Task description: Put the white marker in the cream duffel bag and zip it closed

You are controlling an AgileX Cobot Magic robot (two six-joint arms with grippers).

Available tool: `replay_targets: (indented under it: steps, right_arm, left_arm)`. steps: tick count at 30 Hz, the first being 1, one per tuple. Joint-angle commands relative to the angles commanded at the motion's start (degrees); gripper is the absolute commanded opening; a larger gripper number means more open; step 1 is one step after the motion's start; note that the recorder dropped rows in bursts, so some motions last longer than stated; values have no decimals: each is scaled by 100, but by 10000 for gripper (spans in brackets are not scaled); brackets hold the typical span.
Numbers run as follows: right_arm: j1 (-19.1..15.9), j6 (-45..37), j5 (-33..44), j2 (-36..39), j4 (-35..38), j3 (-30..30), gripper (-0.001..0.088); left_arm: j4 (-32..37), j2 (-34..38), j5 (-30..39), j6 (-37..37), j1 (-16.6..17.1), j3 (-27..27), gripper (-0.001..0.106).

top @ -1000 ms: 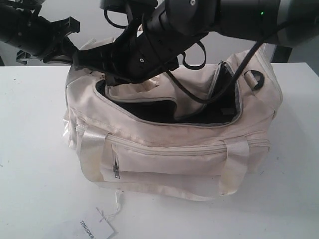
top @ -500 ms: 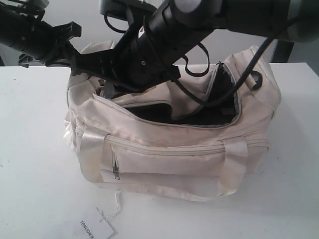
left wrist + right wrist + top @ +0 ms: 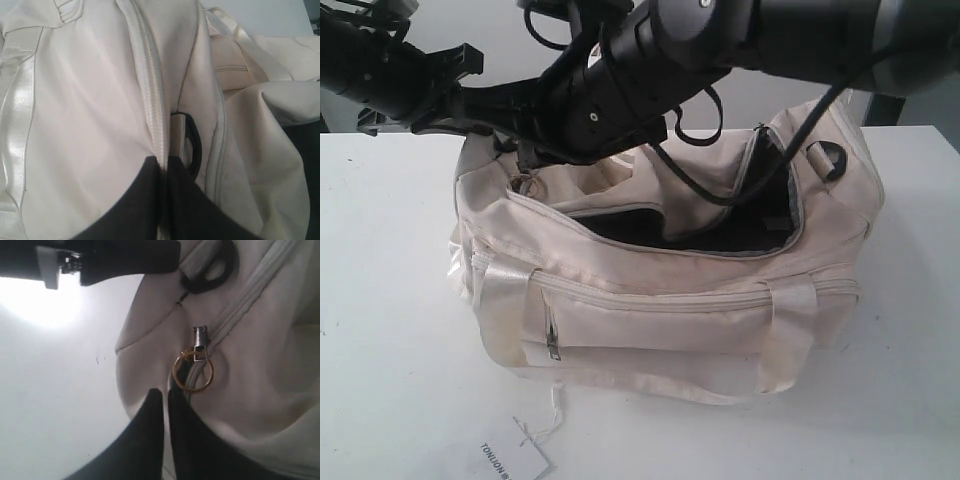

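The cream duffel bag [image 3: 670, 300] lies on the white table, its curved top zipper open over black lining [image 3: 650, 228]. The white marker is out of view. My left gripper [image 3: 162, 159] is shut on the zipper seam at the bag's left end. My right gripper [image 3: 164, 389] reaches across to that same end, its fingers shut but for a thin slit with nothing in it. The gold ring pull [image 3: 192, 372] hangs from the slider [image 3: 200, 337] just past the fingertips and brushes one of them. In the exterior view the gold ring pull [image 3: 525, 185] dangles under the right gripper.
A printed paper tag [image 3: 510, 460] lies on the table in front of the bag. The bag has a front zip pocket [image 3: 650, 335], shiny straps [image 3: 505, 305] and a black ring [image 3: 825, 158] at its right end. The right arm [image 3: 740, 30] spans the bag's top.
The right gripper has shifted slightly at the bag's left end and its jaws have eased apart a little. The gold ring now hangs in view. The left end of the opening has narrowed.
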Motion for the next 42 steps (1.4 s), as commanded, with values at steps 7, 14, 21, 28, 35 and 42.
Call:
replay_targets:
  steps: [7, 14, 21, 28, 35, 42]
  right_arm:
    - [-194, 264, -112, 242, 103, 0, 319]
    - [-272, 295, -133, 379, 422, 0, 325]
    - [-272, 295, -147, 491, 826, 0, 325]
    - [-272, 168, -103, 576, 1231, 0, 325]
    - [-272, 168, -64, 662, 1407, 0, 272]
    - [-272, 168, -175, 516, 1406, 0, 0]
  left_arm:
    - [0, 0, 25, 0, 0, 0, 0]
    - [0, 0, 25, 0, 0, 0, 0]
    - [0, 0, 25, 0, 0, 0, 0]
    - [0, 0, 37, 0, 0, 0, 0]
    - [0, 0, 47, 0, 0, 0, 0]
    - [11, 0, 47, 12, 0, 0, 0]
